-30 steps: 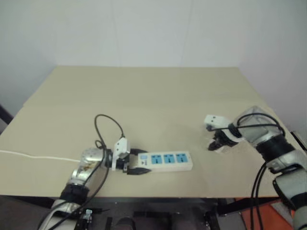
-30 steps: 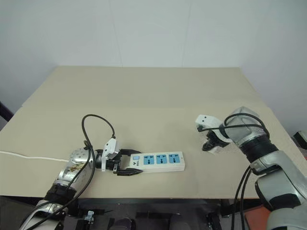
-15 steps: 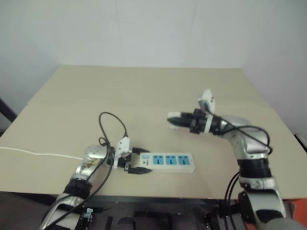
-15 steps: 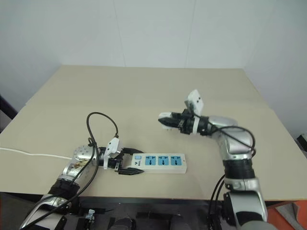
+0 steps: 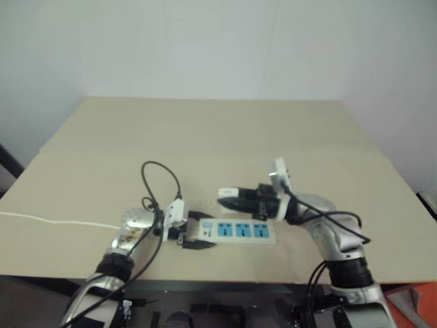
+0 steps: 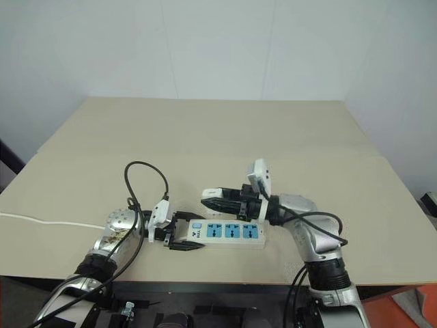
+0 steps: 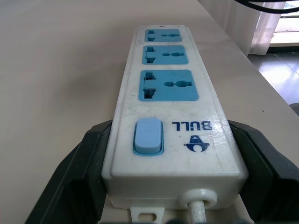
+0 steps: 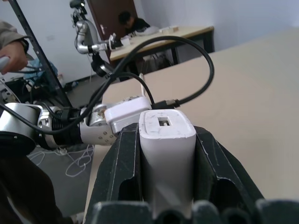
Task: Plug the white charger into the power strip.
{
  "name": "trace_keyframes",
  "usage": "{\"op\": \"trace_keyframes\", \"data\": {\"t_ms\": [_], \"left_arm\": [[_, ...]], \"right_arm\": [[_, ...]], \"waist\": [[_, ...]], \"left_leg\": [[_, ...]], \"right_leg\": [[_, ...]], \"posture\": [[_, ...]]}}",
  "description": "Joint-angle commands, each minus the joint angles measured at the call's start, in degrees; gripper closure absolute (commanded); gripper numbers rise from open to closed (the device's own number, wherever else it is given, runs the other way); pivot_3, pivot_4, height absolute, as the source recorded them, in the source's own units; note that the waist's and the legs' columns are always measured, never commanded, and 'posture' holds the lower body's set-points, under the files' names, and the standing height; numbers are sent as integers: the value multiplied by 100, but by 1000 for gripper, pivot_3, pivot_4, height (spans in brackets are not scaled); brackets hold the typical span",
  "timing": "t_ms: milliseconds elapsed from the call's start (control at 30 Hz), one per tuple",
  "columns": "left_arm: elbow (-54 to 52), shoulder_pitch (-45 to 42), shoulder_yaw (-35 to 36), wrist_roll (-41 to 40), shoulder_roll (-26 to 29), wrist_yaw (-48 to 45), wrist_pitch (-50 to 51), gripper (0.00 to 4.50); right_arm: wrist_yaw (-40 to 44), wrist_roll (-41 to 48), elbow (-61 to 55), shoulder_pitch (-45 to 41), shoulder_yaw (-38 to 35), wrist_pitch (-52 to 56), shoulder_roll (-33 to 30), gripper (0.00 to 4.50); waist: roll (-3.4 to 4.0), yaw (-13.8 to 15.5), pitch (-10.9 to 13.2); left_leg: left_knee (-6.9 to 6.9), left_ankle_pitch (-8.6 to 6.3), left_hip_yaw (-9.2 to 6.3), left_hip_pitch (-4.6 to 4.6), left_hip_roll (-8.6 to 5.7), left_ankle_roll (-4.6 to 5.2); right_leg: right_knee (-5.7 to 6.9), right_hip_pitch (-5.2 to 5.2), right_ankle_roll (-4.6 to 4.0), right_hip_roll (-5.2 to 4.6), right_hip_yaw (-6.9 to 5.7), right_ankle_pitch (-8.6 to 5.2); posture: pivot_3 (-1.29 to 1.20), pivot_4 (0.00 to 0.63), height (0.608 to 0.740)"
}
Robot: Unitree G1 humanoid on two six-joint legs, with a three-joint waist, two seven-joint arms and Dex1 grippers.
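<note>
The power strip (image 5: 239, 231), a flat white bar with three blue sockets, lies near the table's front edge. My left gripper (image 5: 199, 234) is shut on its switch end, with a black finger (image 7: 77, 179) on each side and the cord coming out between them. The white charger (image 8: 166, 149) is a small white block clamped in my right gripper (image 6: 220, 199), which is shut on it. That gripper hangs level just above and behind the strip's switch end, pointing to my left. The charger's tip (image 5: 227, 192) pokes out past the fingers, apart from the strip.
The strip's thin white cord (image 5: 54, 221) trails to the table's left edge. A black cable loop (image 5: 160, 181) arches over my left wrist. Bare tan table (image 5: 205, 137) stretches behind both arms. In the right wrist view a person sits at a far desk (image 8: 187, 31).
My right arm has swung in from the table's right side toward the left and nearer, carrying the charger to just above the strip. The left gripper has kept its hold on the strip.
</note>
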Motion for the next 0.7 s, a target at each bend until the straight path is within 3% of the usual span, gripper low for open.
{"op": "trace_keyframes", "data": {"t_ms": [33, 700], "left_arm": [[64, 55, -183, 142, 7, -140, 53, 1216], [-161, 127, -224, 138, 84, -182, 345, 1216]], "right_arm": [[-51, -167, 103, 29, 170, -562, 137, 3405], [78, -687, 795, 338, 616, -1708, 102, 3405]], "waist": [[0, 2, 0], [0, 1, 0]], "left_leg": [[-1, 0, 0, 0, 0, 0], [-4, 0, 0, -1, 0, 0]], "right_leg": [[0, 0, 0, 0, 0, 0], [-3, -1, -1, 0, 0, -2]], "posture": [[0, 150, 740], [0, 150, 740]]}}
